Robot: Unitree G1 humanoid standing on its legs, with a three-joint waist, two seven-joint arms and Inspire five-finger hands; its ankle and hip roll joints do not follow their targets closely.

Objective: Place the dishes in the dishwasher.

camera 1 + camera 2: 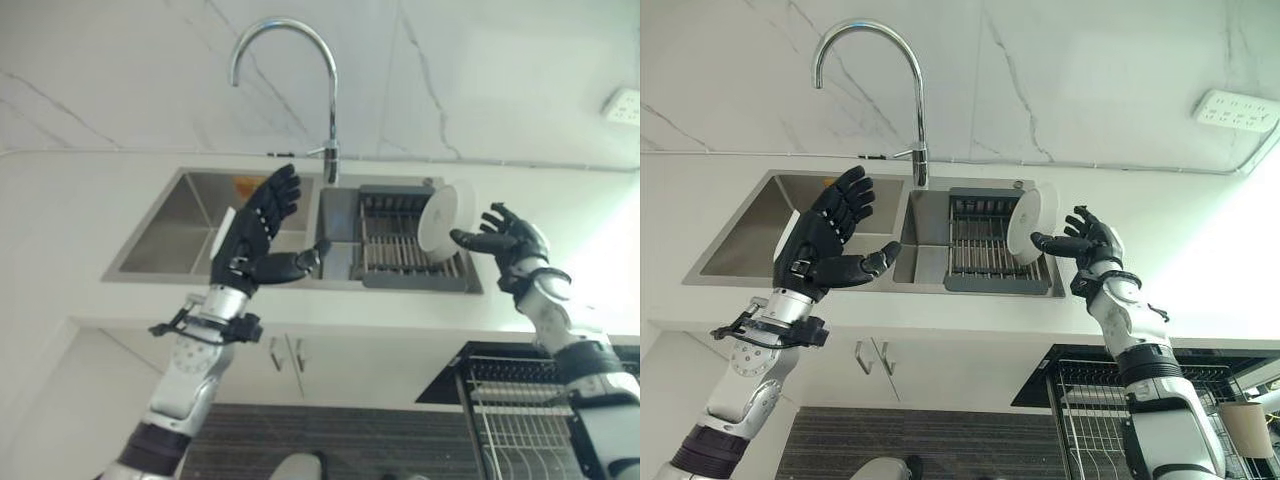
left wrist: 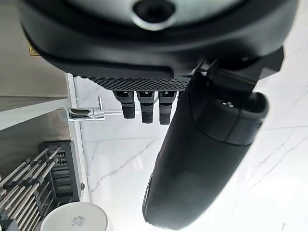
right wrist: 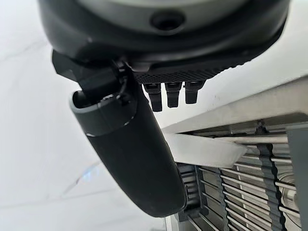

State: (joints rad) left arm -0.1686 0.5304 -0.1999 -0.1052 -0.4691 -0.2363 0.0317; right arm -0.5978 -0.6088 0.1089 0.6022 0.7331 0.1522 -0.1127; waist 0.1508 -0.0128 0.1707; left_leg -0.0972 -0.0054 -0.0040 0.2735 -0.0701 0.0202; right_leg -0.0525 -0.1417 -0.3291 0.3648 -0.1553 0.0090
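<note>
A white plate (image 1: 1027, 222) stands on edge at the right end of the dark drying rack (image 1: 985, 245), which sits in the right basin of the steel sink (image 1: 740, 240). The robot's right hand (image 1: 1087, 243) is raised just to the right of that plate, its fingers spread and relaxed, its thumb reaching toward the plate's face; it has hold of nothing, and I cannot tell whether the thumb tip touches. In the right wrist view the plate's rim (image 3: 207, 149) shows just past the thumb, above the rack's bars.

The left hand (image 1: 825, 240) is held up over the right part of the left basin, palm open, fingers straight and thumb out to the right, empty. A tall curved tap (image 1: 870, 70) rises from the white surface (image 1: 1200, 260) at the far side of the sink. Near right, below the surface edge, the dishwasher's wire basket (image 1: 1090, 400) stands pulled out.
</note>
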